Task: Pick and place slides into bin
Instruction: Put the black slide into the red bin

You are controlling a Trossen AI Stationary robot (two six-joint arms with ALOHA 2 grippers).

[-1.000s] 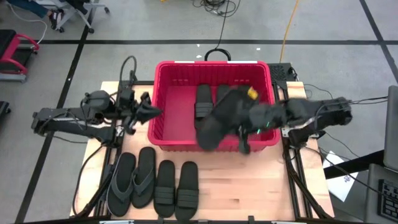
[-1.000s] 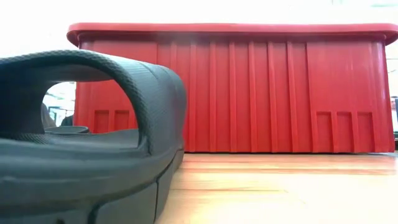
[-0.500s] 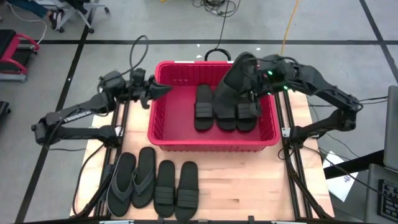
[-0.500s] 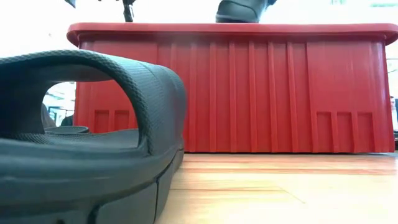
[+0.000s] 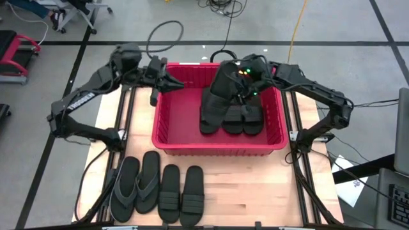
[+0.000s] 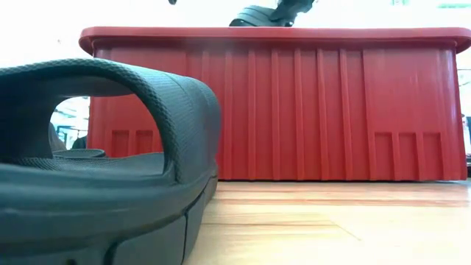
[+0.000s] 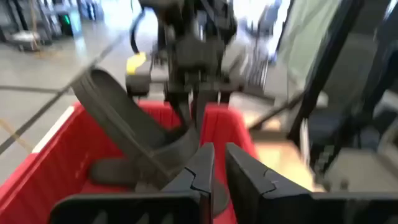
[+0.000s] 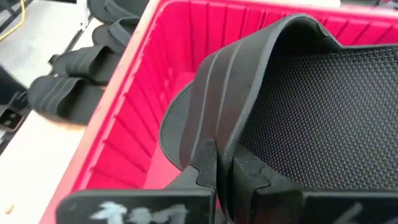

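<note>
The red bin (image 5: 171,131) stands mid-table with three black slides (image 5: 233,120) lying flat side by side on its floor. My right gripper (image 5: 234,84) is over the bin's far half, shut on a fourth black slide (image 5: 216,89). That slide also shows above the rim in the low view (image 6: 254,15). My left gripper (image 5: 174,82) hovers over the bin's far left corner, empty, with its fingertips (image 7: 219,167) almost together. Two more black slides (image 5: 181,195) and the dark grey flip-flop pair (image 5: 136,186) lie sole-down on the table in front of the bin. My right gripper pinches the edge of the slide's ribbed band strap (image 8: 214,134) between its two fingers. The fingers slant down from the bin's far right side. The slide hangs tilted, one end (image 5: 225,69) raised above the far rim and the other low inside the bin. I cannot tell whether it touches the slides below.
The bin's left half (image 5: 179,118) has bare floor. Bare wood (image 5: 255,191) lies in front of the bin at the right. One slide (image 6: 110,147) fills the low view's left foreground. Cables (image 5: 163,32) lie on the floor beyond the table.
My right gripper has carried the slide from the bin's near right part up to its far edge, then a little toward the left, and the slide has tipped steeper. My left gripper has risen and gone toward the table's far edge, to the bin's far left corner.
</note>
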